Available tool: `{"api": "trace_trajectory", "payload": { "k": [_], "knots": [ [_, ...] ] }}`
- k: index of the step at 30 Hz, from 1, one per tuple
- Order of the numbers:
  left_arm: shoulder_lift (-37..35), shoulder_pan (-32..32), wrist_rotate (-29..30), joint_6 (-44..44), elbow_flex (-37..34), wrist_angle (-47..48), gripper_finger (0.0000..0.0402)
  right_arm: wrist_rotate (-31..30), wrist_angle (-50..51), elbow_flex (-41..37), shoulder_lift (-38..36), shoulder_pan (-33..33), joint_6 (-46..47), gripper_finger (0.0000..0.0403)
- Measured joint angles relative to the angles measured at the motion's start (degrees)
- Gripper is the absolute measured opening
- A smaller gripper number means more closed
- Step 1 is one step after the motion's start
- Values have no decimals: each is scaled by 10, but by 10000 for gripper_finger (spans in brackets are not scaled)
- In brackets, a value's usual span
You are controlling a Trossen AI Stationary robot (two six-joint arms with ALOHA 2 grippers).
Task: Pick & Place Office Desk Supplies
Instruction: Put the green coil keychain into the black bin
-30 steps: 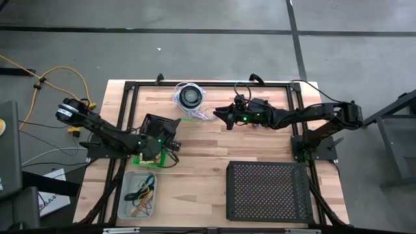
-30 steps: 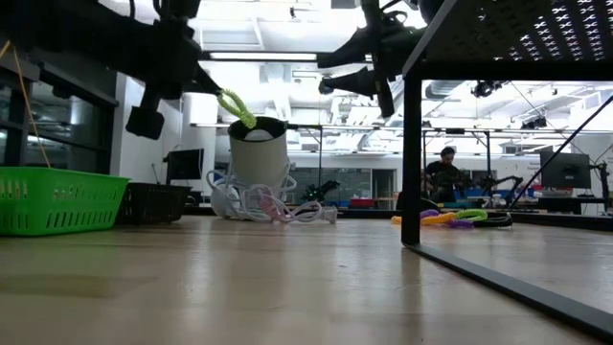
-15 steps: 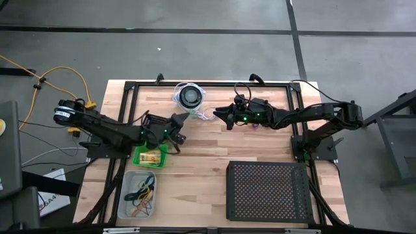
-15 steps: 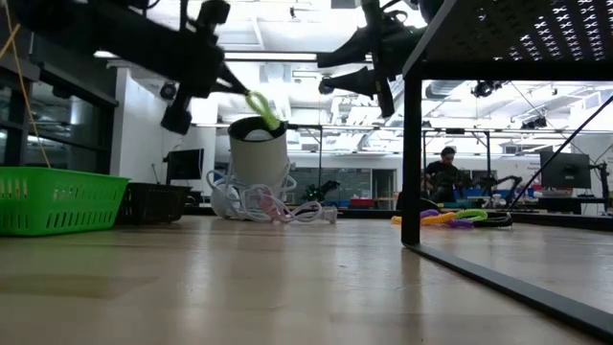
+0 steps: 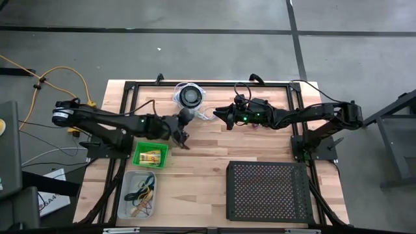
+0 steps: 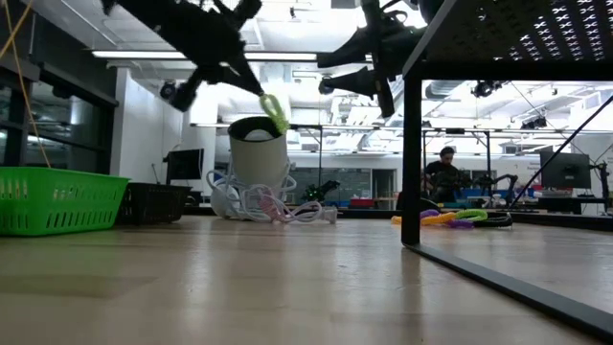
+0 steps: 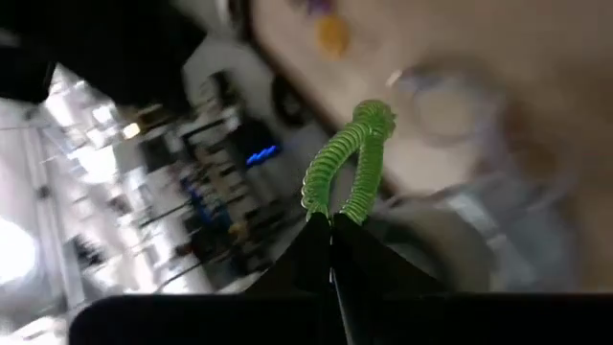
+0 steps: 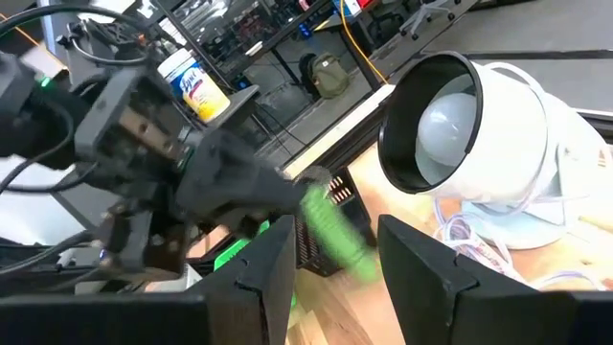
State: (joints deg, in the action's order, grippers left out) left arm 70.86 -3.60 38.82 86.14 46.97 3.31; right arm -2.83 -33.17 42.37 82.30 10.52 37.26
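A green coiled loop (image 7: 350, 163), one of the office desk supplies, hangs in the air in front of the white lamp head (image 5: 190, 97), with my left gripper (image 7: 330, 230) shut on it. The low view shows the loop (image 6: 275, 110) sticking out past that gripper's tips, well above the table. The loop itself does not show in the high view, where the left gripper (image 5: 187, 117) is just near of the lamp. My right gripper (image 8: 335, 278) stands open and empty to the right of the lamp (image 5: 218, 114), facing the left gripper. My left gripper pinches the green coiled loop at one end (image 7: 330, 209), between the tips of its two fingers. The fingers slant down from the table's left. The rest of the loop juts out beyond the fingertips, lifted clear of the table.
A green basket (image 5: 151, 156) with yellow packets stands near of the left arm, with a clear bin (image 5: 138, 195) of rubber bands nearer still. A large black perforated tray (image 5: 266, 190) fills the near right. Coloured loose items (image 6: 450, 218) lie at the far right. A person (image 6: 445, 172) sits far behind.
My left gripper has stayed at about the same height and gone toward the table's right and far edges, to the lamp. It has tipped from a steep slant to a shallower one. It stays shut on the green coiled loop, which travels with it.
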Motion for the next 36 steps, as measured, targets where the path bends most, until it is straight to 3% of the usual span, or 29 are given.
{"api": "trace_trajectory", "payload": {
  "k": [5, 11, 15, 29, 36],
  "knots": [
    [-45, -64, -5, -145, 1, 138, 0, 0, 0, 0, 0, 0, 0, 139],
    [-76, -144, 77, -350, 1, 279, 0, 0, 0, 0, 0, 0, 0, 139],
    [-80, -161, 107, -476, 1, 351, 0, 0, 0, 0, 0, 0, 0, 139],
    [-80, -159, 76, -833, 1, 523, 0, 0, 0, 0, 0, 0, 0, 139],
    [-80, -141, 6, -943, 1, 580, 0, 0, 0, 0, 0, 0, 0, 139]
  ]
}}
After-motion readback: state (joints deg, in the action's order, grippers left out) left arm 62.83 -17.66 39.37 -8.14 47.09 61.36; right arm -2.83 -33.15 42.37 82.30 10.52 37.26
